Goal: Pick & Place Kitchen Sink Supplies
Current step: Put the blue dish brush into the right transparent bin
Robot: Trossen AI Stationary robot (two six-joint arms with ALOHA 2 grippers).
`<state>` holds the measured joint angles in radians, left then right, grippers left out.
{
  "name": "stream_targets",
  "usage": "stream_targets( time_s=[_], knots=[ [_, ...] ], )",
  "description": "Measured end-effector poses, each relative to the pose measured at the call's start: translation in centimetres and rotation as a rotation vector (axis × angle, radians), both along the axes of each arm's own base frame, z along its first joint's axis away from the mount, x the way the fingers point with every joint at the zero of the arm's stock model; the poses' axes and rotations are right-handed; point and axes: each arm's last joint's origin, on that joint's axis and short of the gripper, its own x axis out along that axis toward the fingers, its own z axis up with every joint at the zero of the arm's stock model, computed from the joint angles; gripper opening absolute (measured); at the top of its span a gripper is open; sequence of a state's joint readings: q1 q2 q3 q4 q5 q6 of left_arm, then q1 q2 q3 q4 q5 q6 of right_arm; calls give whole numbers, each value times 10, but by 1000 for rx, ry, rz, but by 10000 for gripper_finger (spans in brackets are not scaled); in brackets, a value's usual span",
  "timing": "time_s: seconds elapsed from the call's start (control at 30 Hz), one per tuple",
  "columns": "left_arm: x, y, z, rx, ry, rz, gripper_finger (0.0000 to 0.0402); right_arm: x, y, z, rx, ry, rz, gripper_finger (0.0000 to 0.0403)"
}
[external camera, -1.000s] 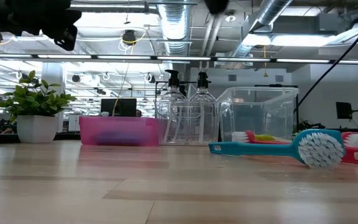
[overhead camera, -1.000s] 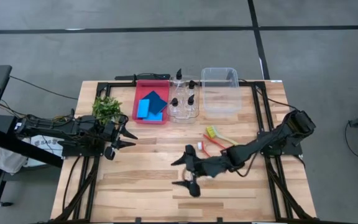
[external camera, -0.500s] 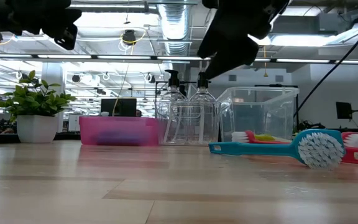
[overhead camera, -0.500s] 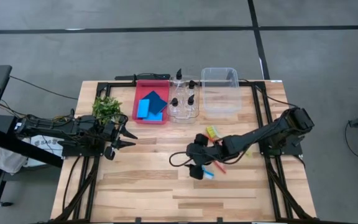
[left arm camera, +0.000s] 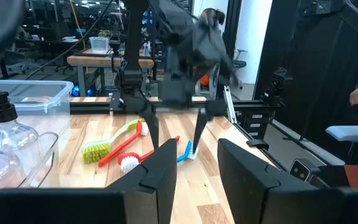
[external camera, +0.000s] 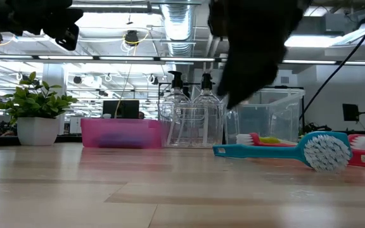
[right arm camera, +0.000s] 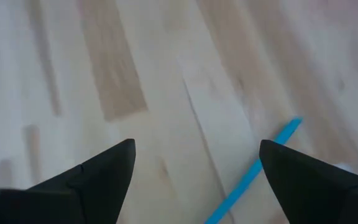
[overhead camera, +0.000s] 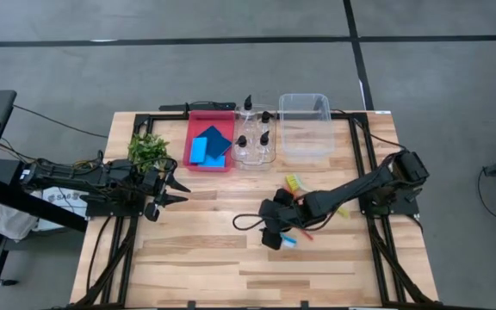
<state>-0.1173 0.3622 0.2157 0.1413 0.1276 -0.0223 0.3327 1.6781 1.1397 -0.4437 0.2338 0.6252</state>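
Note:
Four long-handled brushes lie flat on the wooden table right of centre: a blue one (overhead camera: 288,242) (external camera: 265,151), two red ones (left arm camera: 128,159) and a yellow-green one (overhead camera: 294,182). My right gripper (overhead camera: 270,234) (left arm camera: 176,144) hangs open above the blue brush, fingers slanting down, touching nothing. The blue handle (right arm camera: 253,171) shows near one fingertip. Pump bottles (overhead camera: 255,138) stand in a clear tray at the back. At least three blue sponges (overhead camera: 210,144) lie in the red bin. My left gripper (overhead camera: 179,193) waits open at the left, level, beside the plant (overhead camera: 147,148).
A clear plastic bin (overhead camera: 306,125) stands at the back right, next to the bottles' tray. The red bin (overhead camera: 195,138) sits left of that tray. Bare wood stretches across the near half of the table (overhead camera: 188,258). Black frame rails run along the table's edges.
My right gripper has tipped from nearly level to slanting steeply down and has sunk toward the blue brush, shifting a little toward the table's right edge. Its fingers stay open. The brushes have not moved.

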Motion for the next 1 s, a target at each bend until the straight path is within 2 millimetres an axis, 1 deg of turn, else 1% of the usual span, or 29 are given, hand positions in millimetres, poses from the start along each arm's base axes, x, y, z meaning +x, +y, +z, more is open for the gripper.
stream_targets(
  time_s=[0.2, 0.33, 0.47, 0.77, 0.9, 1.0],
  knots=[
    [0, 0, 0, 0, -2, 0, 118, 7, 2, -39, -26, 137, -33, 337],
    [0, 0, 0, 0, -2, 0, 118, 8, 2, -55, -32, 200, -66, 337],
    [0, 0, 0, 0, -2, 0, 118, 7, 0, -60, -19, 230, -114, 337],
    [0, 0, 0, 0, -2, 1, 118, 5, -3, -62, 11, 259, -188, 335],
    [0, 0, 0, 0, -2, 1, 118, 5, -7, -62, 48, 276, -229, 321],
    [0, 0, 0, 0, -2, 1, 118, 5, -7, -62, 63, 283, -228, 303]
  ],
)
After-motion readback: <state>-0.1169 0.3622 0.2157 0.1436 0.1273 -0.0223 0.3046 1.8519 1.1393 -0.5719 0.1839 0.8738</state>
